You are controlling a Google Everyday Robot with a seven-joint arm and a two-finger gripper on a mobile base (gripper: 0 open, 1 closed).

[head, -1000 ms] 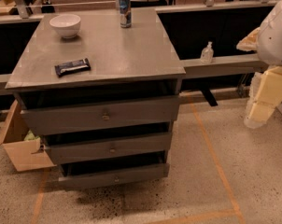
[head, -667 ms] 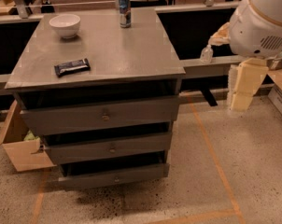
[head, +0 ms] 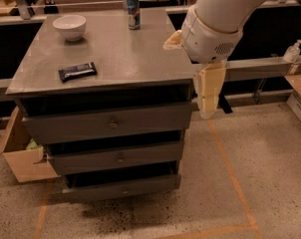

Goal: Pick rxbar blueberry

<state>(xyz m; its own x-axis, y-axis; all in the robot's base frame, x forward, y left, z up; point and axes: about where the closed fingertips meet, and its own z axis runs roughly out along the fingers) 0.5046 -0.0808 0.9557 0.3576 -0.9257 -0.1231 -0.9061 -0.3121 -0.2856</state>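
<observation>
Views: just the one camera here, so there is no second view to share ground with.
Vantage: high up, in front of the grey drawer cabinet (head: 110, 123).
Facing: tilted down and forward, so the cabinet top and all three drawer fronts show, with speckled floor (head: 250, 183) below.
Nearness: mid-range; the whole cabinet fits, left of centre.
Closest in: the arm (head: 225, 14) fills the top right, and the gripper (head: 208, 91) hangs by the cabinet's right front corner.

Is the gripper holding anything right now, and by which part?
Nothing. The rxbar blueberry lies on the cabinet top, apart from the gripper, which hangs beside its right edge.
</observation>
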